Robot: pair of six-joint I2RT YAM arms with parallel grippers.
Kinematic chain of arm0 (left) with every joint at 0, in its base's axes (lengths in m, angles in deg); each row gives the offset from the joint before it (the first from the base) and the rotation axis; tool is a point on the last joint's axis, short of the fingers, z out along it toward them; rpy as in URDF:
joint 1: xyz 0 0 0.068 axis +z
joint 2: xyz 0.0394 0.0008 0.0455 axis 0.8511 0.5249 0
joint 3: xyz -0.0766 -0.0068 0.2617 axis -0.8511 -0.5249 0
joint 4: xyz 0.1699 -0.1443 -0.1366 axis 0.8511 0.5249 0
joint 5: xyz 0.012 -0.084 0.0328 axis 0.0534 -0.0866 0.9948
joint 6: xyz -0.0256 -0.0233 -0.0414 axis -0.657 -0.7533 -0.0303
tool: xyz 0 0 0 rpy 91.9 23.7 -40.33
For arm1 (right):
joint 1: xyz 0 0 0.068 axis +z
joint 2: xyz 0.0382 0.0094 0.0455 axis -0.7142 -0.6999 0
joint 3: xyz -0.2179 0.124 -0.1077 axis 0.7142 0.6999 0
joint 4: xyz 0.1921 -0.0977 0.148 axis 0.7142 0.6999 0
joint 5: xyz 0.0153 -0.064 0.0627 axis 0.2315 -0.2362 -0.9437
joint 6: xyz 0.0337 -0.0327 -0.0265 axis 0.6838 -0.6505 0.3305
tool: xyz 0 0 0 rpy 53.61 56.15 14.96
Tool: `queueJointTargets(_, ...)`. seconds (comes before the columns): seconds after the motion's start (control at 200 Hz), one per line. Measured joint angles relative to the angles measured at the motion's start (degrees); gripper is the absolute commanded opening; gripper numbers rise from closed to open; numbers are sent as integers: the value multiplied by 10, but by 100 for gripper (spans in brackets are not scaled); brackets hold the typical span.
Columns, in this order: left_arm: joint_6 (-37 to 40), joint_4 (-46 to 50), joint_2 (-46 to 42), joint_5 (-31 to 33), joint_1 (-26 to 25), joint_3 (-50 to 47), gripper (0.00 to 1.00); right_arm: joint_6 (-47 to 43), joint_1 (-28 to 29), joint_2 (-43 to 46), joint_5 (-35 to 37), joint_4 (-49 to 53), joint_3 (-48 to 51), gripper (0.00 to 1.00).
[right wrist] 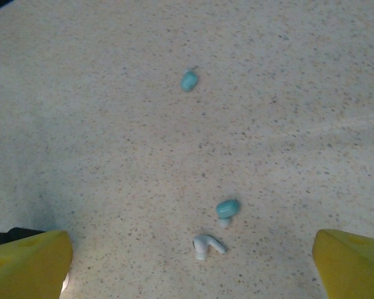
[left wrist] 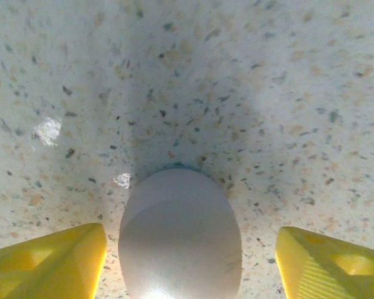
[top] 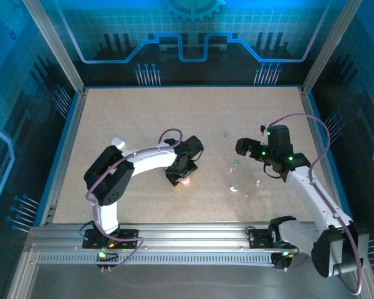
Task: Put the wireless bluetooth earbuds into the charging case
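A pale rounded charging case [left wrist: 179, 237] lies on the speckled table between the yellow fingers [left wrist: 56, 261] of my left gripper [left wrist: 190, 265], which is open with a gap on each side. From above, that case [top: 185, 181] looks pinkish under the left gripper [top: 179, 178]. My right gripper [top: 244, 148] hangs open above loose earbuds. Two pale blue earbuds [right wrist: 188, 80] [right wrist: 227, 208] and a white stemmed earbud [right wrist: 206, 245] lie ahead of the right gripper [right wrist: 190, 277]. The white earbud [top: 234, 189] and two pinkish earbuds [top: 247, 194] [top: 257, 183] lie right of centre.
The speckled table [top: 137, 112] has a raised blue rim [top: 62, 156] and aluminium posts at the back corners. One blue earbud [top: 224, 132] lies farther back. The back half of the table holds nothing else but a white object at the left.
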Motion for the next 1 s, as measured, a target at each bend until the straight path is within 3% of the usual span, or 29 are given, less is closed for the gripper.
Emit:
queueJointTargets(0.195,44,-21,-110,64,2,-33,88,-35,8,0,-59,-45,15,82)
queueJointTargets(0.335,92,-56,-223,103,32,-99,87,-73,70,-36,-70,-64,15,77)
queueJointTargets(0.49,160,-101,-326,120,116,-201,88,-134,184,-93,-50,-93,16,77)
queueJointTargets(0.53,182,-111,-352,126,132,-224,93,-154,217,-106,-40,-111,21,76)
queueJointTargets(0.675,255,-166,-461,150,149,-303,99,-229,311,-152,-4,-209,62,76)
queueJointTargets(1.001,333,-271,-602,206,152,-408,99,-309,366,-287,9,-362,79,83)
